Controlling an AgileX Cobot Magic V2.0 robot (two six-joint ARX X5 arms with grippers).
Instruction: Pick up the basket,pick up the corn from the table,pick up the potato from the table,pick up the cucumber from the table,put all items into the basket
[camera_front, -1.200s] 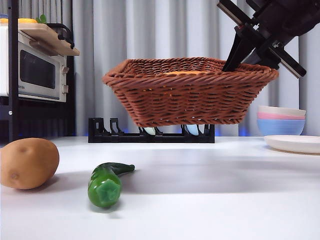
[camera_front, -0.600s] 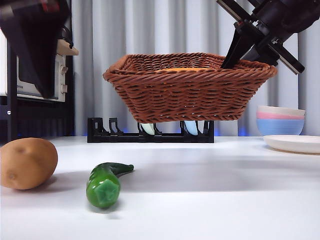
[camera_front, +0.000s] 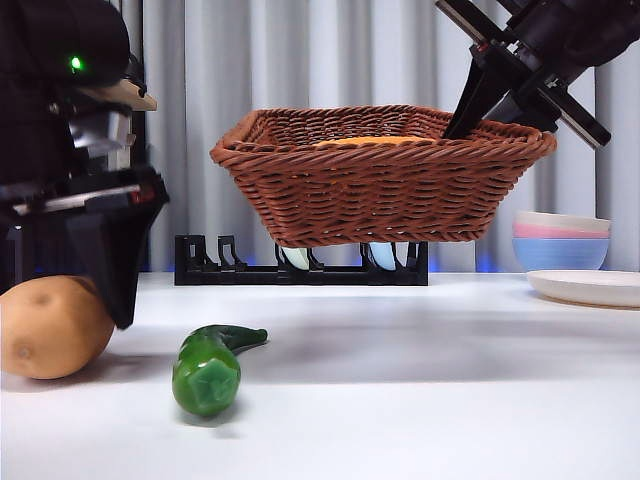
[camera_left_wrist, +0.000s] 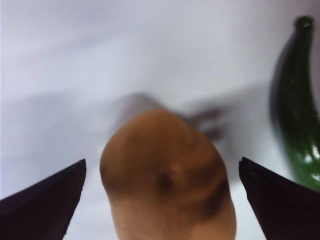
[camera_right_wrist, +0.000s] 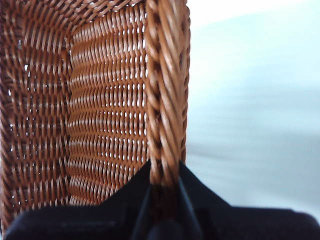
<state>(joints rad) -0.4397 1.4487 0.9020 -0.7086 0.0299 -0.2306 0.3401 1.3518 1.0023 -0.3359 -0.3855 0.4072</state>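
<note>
The reddish-brown wicker basket (camera_front: 380, 185) hangs in the air above the table. My right gripper (camera_front: 470, 118) holds it from the upper right, shut on the braided rim (camera_right_wrist: 165, 100). An orange-yellow sliver (camera_front: 375, 142) shows just above the rim inside it and looks like the corn. The tan potato (camera_front: 45, 330) lies on the table at the left. My left gripper (camera_front: 105, 285) is low over it, jaws open on either side of the potato (camera_left_wrist: 167, 175). The green cucumber (camera_front: 208, 368) lies right of the potato, also seen in the left wrist view (camera_left_wrist: 295, 115).
A black dish rack (camera_front: 205, 262) stands behind the basket. Stacked pastel bowls (camera_front: 562, 240) and a white plate (camera_front: 590, 287) sit at the right. A shelf (camera_front: 130, 97) stands at the far left behind my left arm.
My left arm has come down from the top left to the potato, jaws open around it. The basket has stayed almost still in my right gripper.
</note>
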